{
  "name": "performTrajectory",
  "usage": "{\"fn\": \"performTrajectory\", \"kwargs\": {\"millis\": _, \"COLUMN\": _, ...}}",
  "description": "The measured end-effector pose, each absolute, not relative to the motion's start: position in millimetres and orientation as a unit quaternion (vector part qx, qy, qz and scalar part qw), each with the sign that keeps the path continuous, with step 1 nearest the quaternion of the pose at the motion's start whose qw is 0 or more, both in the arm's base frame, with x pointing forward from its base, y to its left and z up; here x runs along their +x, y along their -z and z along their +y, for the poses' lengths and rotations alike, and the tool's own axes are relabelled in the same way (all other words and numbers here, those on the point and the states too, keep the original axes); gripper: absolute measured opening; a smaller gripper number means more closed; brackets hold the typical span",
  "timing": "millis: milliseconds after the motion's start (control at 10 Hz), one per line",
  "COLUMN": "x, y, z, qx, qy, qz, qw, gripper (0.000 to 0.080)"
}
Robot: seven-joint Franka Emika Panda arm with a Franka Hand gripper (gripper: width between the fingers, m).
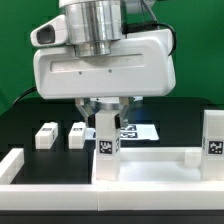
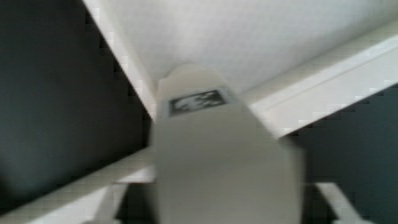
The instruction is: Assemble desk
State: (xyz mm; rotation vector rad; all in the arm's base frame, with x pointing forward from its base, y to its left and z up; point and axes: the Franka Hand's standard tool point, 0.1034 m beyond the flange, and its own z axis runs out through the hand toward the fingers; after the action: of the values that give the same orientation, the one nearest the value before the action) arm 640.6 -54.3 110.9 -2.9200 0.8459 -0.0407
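Note:
One white desk leg stands upright on the front part of the desk's flat white tabletop, a square tag on its face. My gripper comes down over the leg's top with a finger on each side, shut on it. In the wrist view the same leg fills the middle, its tag end pointing away, and the light fingertips sit close against both of its sides. A second leg stands upright at the exterior view's right. Two more legs lie on the black table behind.
The marker board lies flat on the table behind the held leg. A white border bar rises at the exterior view's left front, and another stretch of bar runs at the right. In the wrist view a white bar crosses diagonally.

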Motion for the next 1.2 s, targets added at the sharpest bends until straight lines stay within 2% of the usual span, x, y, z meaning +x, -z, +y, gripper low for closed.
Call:
{"fn": "performTrajectory", "kwargs": {"millis": 400, "x": 637.9, "y": -110.3, "z": -55.8, "qx": -0.874, "qy": -0.008, "qz": 0.483, "qw": 0.051, "gripper": 0.0292}}
{"fn": "performTrajectory", "kwargs": {"millis": 600, "x": 637.4, "y": -110.3, "z": -53.9, "qx": -0.767, "qy": -0.029, "qz": 0.638, "qw": 0.061, "gripper": 0.0291}}
{"fn": "performTrajectory", "kwargs": {"millis": 800, "x": 636.3, "y": -109.4, "z": -58.3, "qx": -0.661, "qy": -0.039, "qz": 0.745, "qw": 0.08, "gripper": 0.0291}}
{"fn": "performTrajectory", "kwargs": {"millis": 1100, "x": 636.6, "y": -109.1, "z": -57.0, "qx": -0.663, "qy": -0.038, "qz": 0.743, "qw": 0.08, "gripper": 0.0301}}
{"fn": "performTrajectory", "kwargs": {"millis": 1200, "x": 636.8, "y": -109.2, "z": -56.9, "qx": -0.679, "qy": -0.035, "qz": 0.729, "qw": 0.08, "gripper": 0.0471}}
